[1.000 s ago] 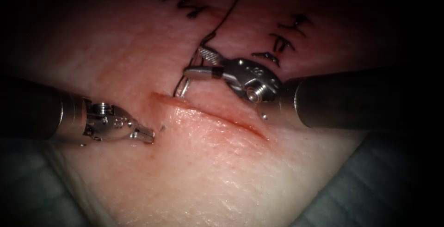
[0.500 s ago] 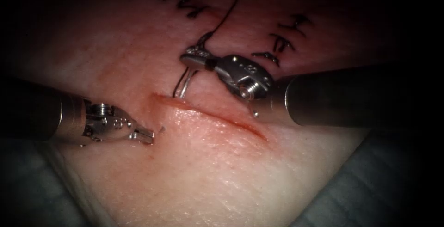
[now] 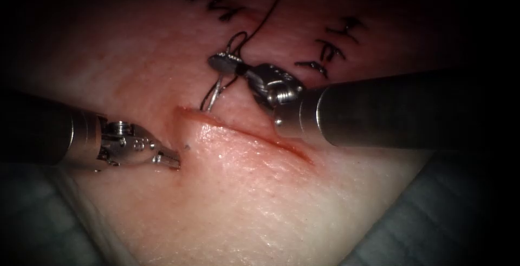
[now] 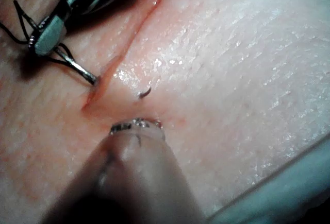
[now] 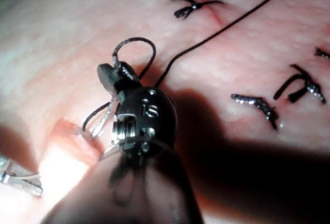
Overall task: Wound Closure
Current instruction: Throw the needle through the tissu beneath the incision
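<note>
The right end effector [image 3: 221,63] is pressed together on the needle [image 3: 213,97], gripped near its upper, trailing end. It is positioned above the upper left end of the cut [image 3: 246,133], on the far side of it in the endoscope view. From the grip the needle curves down to the tissue [image 3: 260,206], and it enters at the edge of the cut. In the left wrist view the needle [image 4: 77,69] meets the tissue right at the cut's margin.

The thread [image 3: 271,11] is attached at the gripped end of the needle, forms a small loop above the jaws and is then led up and away across the tissue. A second dark strand is seen running down beside the needle toward the cut.

The left end effector [image 3: 172,160] is held on the left of the cut, its tip at the tissue surface close to the cut's left end. The jaws appear pressed together and nothing is seen held between them. The needle's point sticks out of the tissue just beside the tip.

Finished stitches [image 3: 330,49] are seen on the tissue beyond the right end effector. The left tool's shaft is partly lost in shadow.
</note>
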Motion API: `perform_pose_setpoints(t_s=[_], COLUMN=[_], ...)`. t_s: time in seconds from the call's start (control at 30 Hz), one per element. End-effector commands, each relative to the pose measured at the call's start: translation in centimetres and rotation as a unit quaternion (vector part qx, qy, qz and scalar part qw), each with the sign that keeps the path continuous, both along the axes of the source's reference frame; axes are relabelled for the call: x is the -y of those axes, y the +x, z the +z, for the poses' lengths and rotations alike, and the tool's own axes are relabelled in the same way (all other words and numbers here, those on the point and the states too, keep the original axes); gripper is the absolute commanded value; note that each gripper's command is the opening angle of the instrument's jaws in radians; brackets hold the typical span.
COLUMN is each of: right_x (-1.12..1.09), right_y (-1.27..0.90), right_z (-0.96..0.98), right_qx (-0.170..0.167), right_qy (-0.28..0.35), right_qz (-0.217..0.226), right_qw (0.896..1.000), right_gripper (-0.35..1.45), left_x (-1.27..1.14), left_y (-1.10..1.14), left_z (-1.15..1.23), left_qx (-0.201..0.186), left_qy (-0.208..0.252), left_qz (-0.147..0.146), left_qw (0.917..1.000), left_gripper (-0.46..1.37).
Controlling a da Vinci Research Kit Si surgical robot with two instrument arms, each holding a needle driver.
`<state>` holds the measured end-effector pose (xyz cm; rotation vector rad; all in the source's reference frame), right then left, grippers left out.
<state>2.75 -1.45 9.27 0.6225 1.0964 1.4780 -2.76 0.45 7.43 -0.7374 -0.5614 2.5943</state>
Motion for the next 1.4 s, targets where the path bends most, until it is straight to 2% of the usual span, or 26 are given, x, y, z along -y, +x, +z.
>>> perform_pose_setpoints(t_s=[0.03, 0.23, 0.3, 0.33, 0.37, 0.4, 0.47, 0.57, 0.63, 0.7, 0.73, 0.77, 0.83, 0.93, 1.0, 1.27, 1.3, 1.4], right_x=[0.00, 0.11, 0.13, 0.14, 0.18, 0.19, 0.24, 0.36, 0.41, 0.47, 0.48, 0.50, 0.52, 0.56, 0.59, 0.73, 0.76, 0.81], right_y=[0.03, 0.15, 0.17, 0.18, 0.18, 0.18, 0.21, 0.29, 0.32, 0.36, 0.37, 0.38, 0.38, 0.40, 0.41, 0.50, 0.52, 0.57], right_z=[-0.01, -0.04, -0.03, -0.03, -0.02, -0.01, 0.00, -0.02, -0.03, -0.04, -0.03, -0.02, -0.01, 0.00, -0.01, -0.09, -0.10, -0.13], right_qx=[-0.018, -0.065, -0.092, -0.104, -0.137, -0.142, -0.125, -0.124, -0.130, -0.135, -0.139, -0.140, -0.151, -0.179, -0.183, -0.198, -0.203, -0.206], right_qy=[0.029, 0.117, 0.170, 0.207, 0.321, 0.340, 0.346, 0.342, 0.361, 0.402, 0.413, 0.417, 0.435, 0.470, 0.474, 0.511, 0.526, 0.527], right_qz=[-0.001, -0.001, 0.015, 0.025, 0.070, 0.077, 0.061, 0.053, 0.060, 0.066, 0.073, 0.075, 0.086, 0.101, 0.101, 0.091, 0.090, 0.080], right_qw=[0.999, 0.991, 0.981, 0.972, 0.935, 0.926, 0.928, 0.930, 0.922, 0.903, 0.897, 0.895, 0.884, 0.858, 0.856, 0.831, 0.821, 0.821], right_gripper=[-0.35, -0.35, -0.35, -0.35, -0.35, -0.35, -0.35, -0.35, -0.35, -0.35, -0.35, -0.35, -0.35, -0.35, -0.35, -0.35, -0.35, -0.35], left_x=[-0.01, -0.01, -0.01, -0.01, -0.01, -0.01, -0.01, -0.01, -0.02, -0.02, -0.03, -0.03, -0.03, -0.03, -0.04, -0.05, -0.05, -0.05], left_y=[-0.01, -0.04, -0.04, -0.04, -0.04, -0.04, -0.04, -0.04, -0.05, -0.06, -0.06, -0.07, -0.09, -0.12, -0.12, -0.11, -0.12, -0.12], left_z=[0.01, 0.01, 0.01, 0.01, 0.01, 0.01, 0.01, 0.02, 0.02, 0.02, 0.02, 0.02, 0.03, 0.03, 0.03, 0.04, 0.04, 0.04], left_qx=[0.001, 0.003, 0.004, 0.004, 0.004, 0.004, 0.004, 0.006, 0.006, 0.006, 0.006, 0.006, 0.009, 0.012, 0.012, 0.014, 0.015, 0.017], left_qy=[0.003, 0.002, 0.003, 0.003, 0.003, 0.003, 0.003, 0.002, 0.002, 0.001, 0.001, 0.001, 0.000, 0.001, 0.001, 0.001, 0.001, 0.000], left_qz=[0.001, 0.001, 0.002, 0.002, 0.002, 0.002, 0.002, 0.005, 0.005, 0.007, 0.006, 0.006, 0.006, 0.004, 0.004, 0.004, 0.003, 0.001], left_qw=[1.0000, 1.0000, 1.0000, 1.0000, 1.0000, 1.0000, 1.0000, 1.0000, 1.0000, 1.0000, 1.0000, 1.0000, 0.9999, 0.9999, 0.9999, 0.9999, 0.9999, 0.9998], left_gripper=[-0.27, -0.27, -0.28, -0.28, -0.28, -0.28, -0.27, -0.27, -0.27, -0.27, -0.27, -0.28, -0.27, -0.28, -0.28, -0.29, -0.29, -0.29])
